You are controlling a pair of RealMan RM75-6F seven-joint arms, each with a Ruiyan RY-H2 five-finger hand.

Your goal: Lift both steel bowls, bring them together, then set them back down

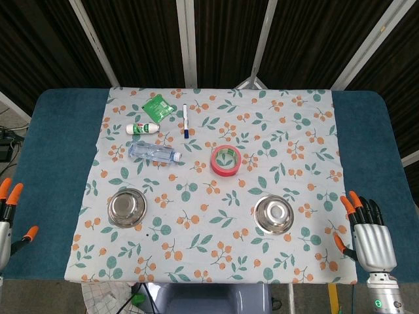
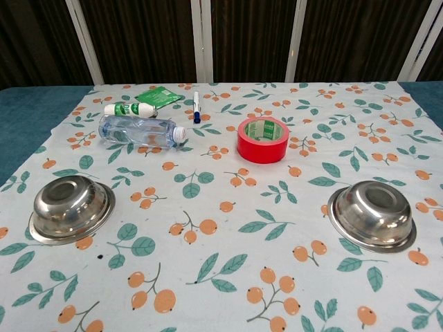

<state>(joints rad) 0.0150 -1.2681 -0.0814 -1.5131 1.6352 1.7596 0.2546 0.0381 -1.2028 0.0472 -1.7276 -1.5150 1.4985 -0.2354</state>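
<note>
My left hand [image 1: 8, 212] and right hand [image 1: 366, 229] hang empty, fingers spread. The upturned left bowl [image 1: 127, 207] and right bowl [image 1: 273, 214] (slick, low rims) could skid off the cloth [image 1: 216, 255].

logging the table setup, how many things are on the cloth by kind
steel bowls: 2
red tape roll: 1
clear plastic bottle: 1
small white bottle: 1
green packet: 1
marker pen: 1
total: 7

Dark ribbed wall panels [image 1: 137, 39] with white struts [image 1: 186, 42]; teal table [image 1: 55, 150] under floral cloth [image 1: 216, 196].
</note>
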